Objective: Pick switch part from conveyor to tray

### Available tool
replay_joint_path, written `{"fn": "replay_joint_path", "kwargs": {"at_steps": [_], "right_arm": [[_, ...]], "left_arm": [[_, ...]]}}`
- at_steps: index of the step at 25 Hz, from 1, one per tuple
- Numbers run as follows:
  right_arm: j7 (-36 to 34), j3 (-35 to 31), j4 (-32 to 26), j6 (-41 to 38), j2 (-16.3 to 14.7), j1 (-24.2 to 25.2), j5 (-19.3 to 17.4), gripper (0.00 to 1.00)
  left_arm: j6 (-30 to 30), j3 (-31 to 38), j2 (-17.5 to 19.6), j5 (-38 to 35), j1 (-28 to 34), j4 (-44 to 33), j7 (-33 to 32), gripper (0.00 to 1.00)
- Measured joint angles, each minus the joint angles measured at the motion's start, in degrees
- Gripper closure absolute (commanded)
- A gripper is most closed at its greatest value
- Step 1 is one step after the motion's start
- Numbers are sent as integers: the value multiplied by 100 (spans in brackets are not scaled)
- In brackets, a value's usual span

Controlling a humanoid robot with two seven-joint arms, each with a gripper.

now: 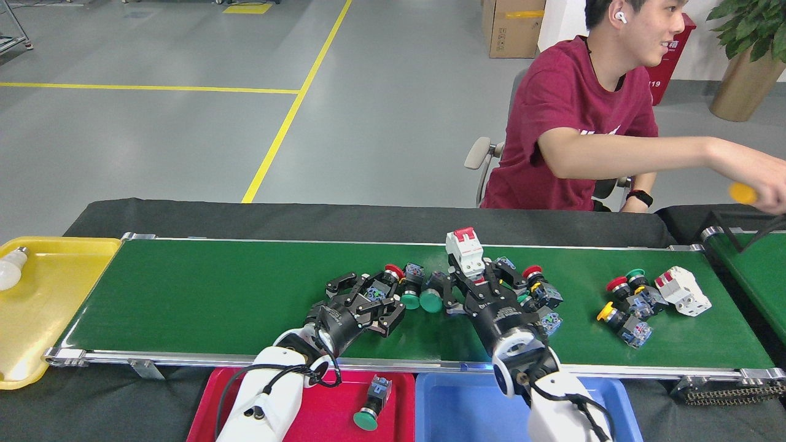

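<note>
Yellow tray: a shallow yellow plastic tray [58, 288] sits off the left end of the belt, with a white light bulb [12, 270] at its far left edge.
Conveyor: the long flat green belt with silver aluminium rails [233, 294] spans the table from left to right.
Red tray: a red plastic tray [331, 408] lies just in front of the belt and holds one green-capped push-button switch part [371, 405].
Left gripper: the black multi-finger left gripper [368, 296] rests low on the belt, its fingers closed around a blue-and-black switch part [374, 293].
Loose parts: two green-capped buttons [424, 299] lie between the two grippers.
Right gripper: the black right gripper [474, 276] grips a white circuit breaker with red toggle [465, 250], which stands upright between its fingers.
Blue tray: a blue plastic tray [460, 408] sits beside the red one.
Right cluster: more coloured push-button switches [626, 304] and a second white breaker [684, 290] lie on the belt.
Person: a person in a dark red T-shirt [571, 123] sits behind the table, arm stretched rightwards.
</note>
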Motion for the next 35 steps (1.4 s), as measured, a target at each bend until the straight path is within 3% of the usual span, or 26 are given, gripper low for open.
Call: {"fn": "replay_joint_path", "kwargs": {"at_steps": [4,6,8,9,10,11,14,17,18,19,20,21,23,27,31,35], "right_arm": [[76,-337,-753,-1010,-968,827,-846,96],[79,-775,-935,-1718,-1201,1284,-1150,95],[83,-1404,-1148,-2595,-1250,1875,-1277,95],[85,-1751,-1208,-3063,-1244,2105,-1303,95],[85,-2104,-1238,-3490,-1204,2335,-1315,95],[87,-2380,-1241,-3750,-1145,2514,-1320,94],[100,-3151,-1120,-4092,-1042,3066,-1329,93],[107,-3618,-813,-4176,-1003,3239,-1330,91],[115,-3668,-722,-4177,-967,3256,-1329,84],[117,-3686,-645,-4177,-930,3263,-1328,56],[117,-3699,-603,-4177,-861,3262,-1324,9],[98,-3712,-603,-4177,-706,3261,-1323,1],[206,-3709,-604,-4178,-428,3256,-1324,1],[495,-3711,-667,-4178,-347,3154,-1400,1],[633,-3716,-867,-4178,-347,3126,-1812,1],[740,-3721,-1001,-4178,-229,2811,-2125,2]], "left_arm": [[-690,291,744,286,838,-1133,-8,94],[-884,482,1066,609,1311,-1713,-27,92],[-974,713,1364,867,2010,-2403,-43,75],[-1000,827,1473,967,2381,-2706,-51,64],[-1021,923,1544,1047,2785,-3043,-60,36],[-1035,1017,1548,1091,3191,-3410,-64,0],[-1053,1420,1292,1147,4012,-4076,-73,0],[-1086,1796,562,1150,4134,-4153,-76,0],[-1017,2025,277,1150,4133,-4163,-77,0],[-833,2219,54,1150,4132,-4165,-79,0],[-576,2382,-154,1150,4123,-4165,-79,0],[-268,2463,-249,1149,4127,-4165,-80,0],[400,2543,-280,1147,4158,-4165,-82,0],[1251,2559,-280,1142,4161,-4165,-85,0],[1488,2533,-242,1039,4145,-4165,-126,0],[1525,2351,-222,840,3989,-4164,-670,0]]}}
